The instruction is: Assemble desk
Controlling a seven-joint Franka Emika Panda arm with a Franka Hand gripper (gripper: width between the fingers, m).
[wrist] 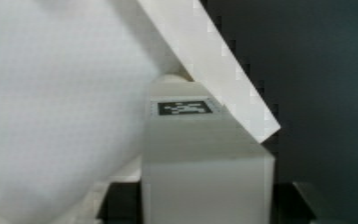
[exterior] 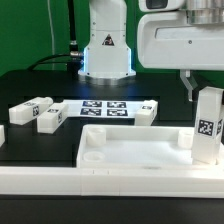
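The gripper [wrist: 202, 200] fingers clamp one desk leg [exterior: 208, 126] upright at the desk top's [exterior: 130, 158] edge on the exterior view's right. Whether the two touch is unclear. Risk: a tilted or offset leg jams on the raised rim, or shoves the desk top sideways.

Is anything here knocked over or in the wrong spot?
Nothing looks damaged. The loose legs lie on their sides at different angles on the exterior view's left. The gripper holds one leg upright at the slab corner on the exterior view's right.
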